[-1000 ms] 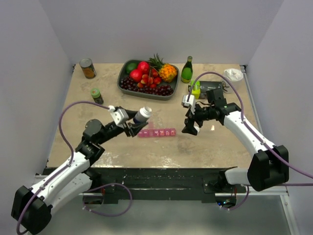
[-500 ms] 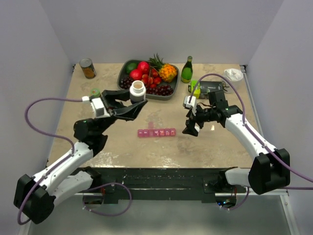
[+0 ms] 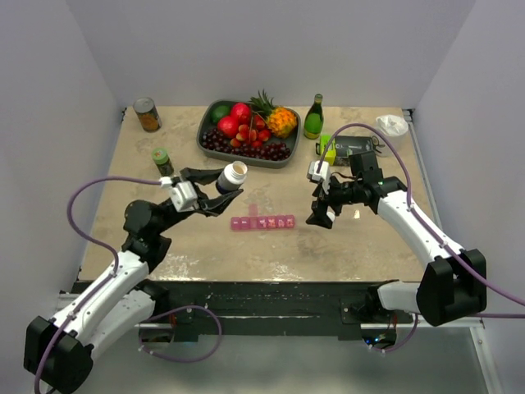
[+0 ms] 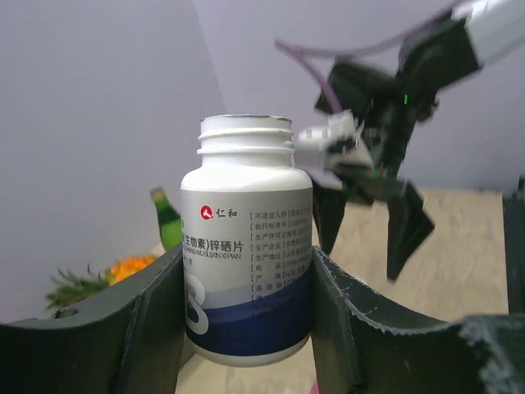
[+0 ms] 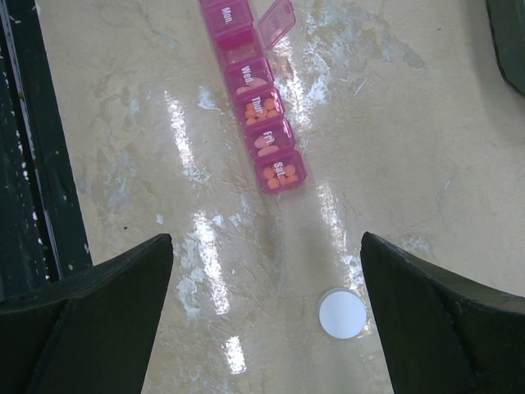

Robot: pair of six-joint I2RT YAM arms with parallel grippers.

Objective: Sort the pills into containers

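My left gripper [image 3: 223, 189] is shut on a white pill bottle [image 3: 233, 176], uncapped and with a blue band on its label, held above the table to the left of the containers. The left wrist view shows the bottle [image 4: 246, 271] upright between both fingers of the left gripper [image 4: 246, 263]. The containers [image 3: 262, 222] are a pink strip lying mid-table. In the right wrist view the containers [image 5: 250, 90] hold orange pills [image 5: 277, 176] in several cells, and one lid stands open. My right gripper [image 3: 321, 215] hangs open just right of the strip; seen from its own wrist, the right gripper [image 5: 267, 238] has nothing between its fingers.
A white round cap [image 5: 342, 313] lies on the table near the right fingertip. At the back stand a fruit tray [image 3: 215, 146], a green bottle [image 3: 313, 116] and a can [image 3: 147, 114]. A green-capped jar [image 3: 162, 160] is at the left, and a dark device [image 3: 353, 148] at the right.
The left arm swung the tilted bottle up and away from the strip, turned it upright, then lowered it a little. The right arm has barely moved.
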